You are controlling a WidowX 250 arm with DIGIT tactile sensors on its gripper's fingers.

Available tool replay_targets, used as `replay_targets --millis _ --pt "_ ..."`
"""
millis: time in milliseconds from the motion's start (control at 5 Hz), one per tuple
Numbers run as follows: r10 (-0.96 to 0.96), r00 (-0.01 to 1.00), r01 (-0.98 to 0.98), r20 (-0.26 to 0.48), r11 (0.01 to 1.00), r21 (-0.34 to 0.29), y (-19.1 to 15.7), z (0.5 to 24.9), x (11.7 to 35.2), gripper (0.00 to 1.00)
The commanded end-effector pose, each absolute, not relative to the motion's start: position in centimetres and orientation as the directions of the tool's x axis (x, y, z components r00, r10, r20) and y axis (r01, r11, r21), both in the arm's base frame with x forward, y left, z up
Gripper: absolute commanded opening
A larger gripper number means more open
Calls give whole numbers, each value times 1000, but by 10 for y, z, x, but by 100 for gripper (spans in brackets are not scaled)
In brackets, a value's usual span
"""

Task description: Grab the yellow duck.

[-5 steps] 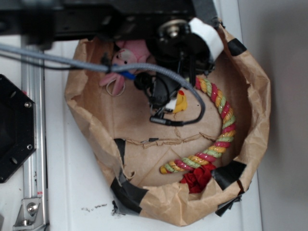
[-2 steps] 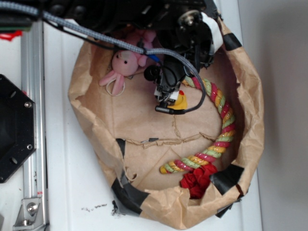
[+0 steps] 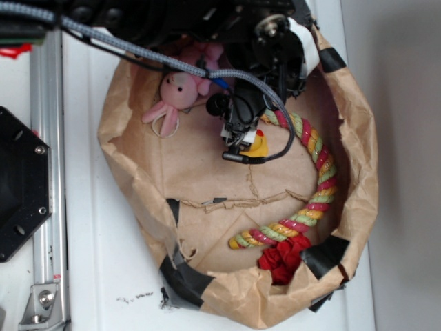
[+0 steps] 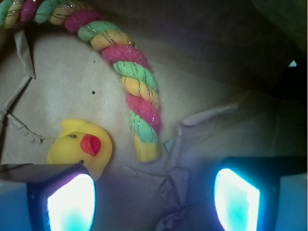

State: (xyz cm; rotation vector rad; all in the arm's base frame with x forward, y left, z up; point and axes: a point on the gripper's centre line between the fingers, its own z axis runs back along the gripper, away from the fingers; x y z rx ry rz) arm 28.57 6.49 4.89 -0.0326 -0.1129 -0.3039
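Gripper state: the robot's black gripper (image 4: 153,199) stands open, its two pale glowing pads wide apart at the bottom of the wrist view and nothing between them.

Duck position: the small glossy yellow rubber duck with the red-orange beak (image 4: 81,148) sits on the floor of the taped brown paper bag (image 3: 131,179), in the half nearer the bag's top edge in the exterior view, just beside the end of the rope toy.

Key relation: in the wrist view the duck lies off to the left of the gap, its body partly overlapped by the left pad (image 4: 72,202) and not centred between the pads. The right pad (image 4: 237,202) is well apart from it, over crumpled paper.

Duck orientation: the beak faces up toward the camera; no clear long axis can be read from this angle.

Neighbour: the yellow, pink and green twisted rope toy (image 4: 137,103) ends just beside the duck and points into the open gap, so it is nearer the centre line than the duck is.

Exterior check: the gripper hangs directly above the duck (image 3: 258,146), hiding most of it. The pink plush rabbit (image 3: 176,93) lies near the bag's top-left wall, apart from both.

Judgement: the coming move probably calls for a sideways shift toward the duck before the fingers close, or else they may pinch the rope end or push the duck away.
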Motion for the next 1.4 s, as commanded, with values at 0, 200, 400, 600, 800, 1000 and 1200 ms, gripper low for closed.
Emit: replay_targets --millis 0,200,400,600,800,1000,1200 --pt "-383 913 369 143 922 120 44 33 292 100" --pt "-407 903 398 141 913 88 31 21 289 100" --pt "-421 894 414 154 907 74 17 18 288 100" --pt "-387 907 385 164 922 48 21 42 288 100" --pt "-286 933 296 220 955 -16 40 81 290 100" --pt "-203 952 215 230 976 -28 46 82 302 100" --pt "-197 961 199 192 980 9 37 74 313 100"
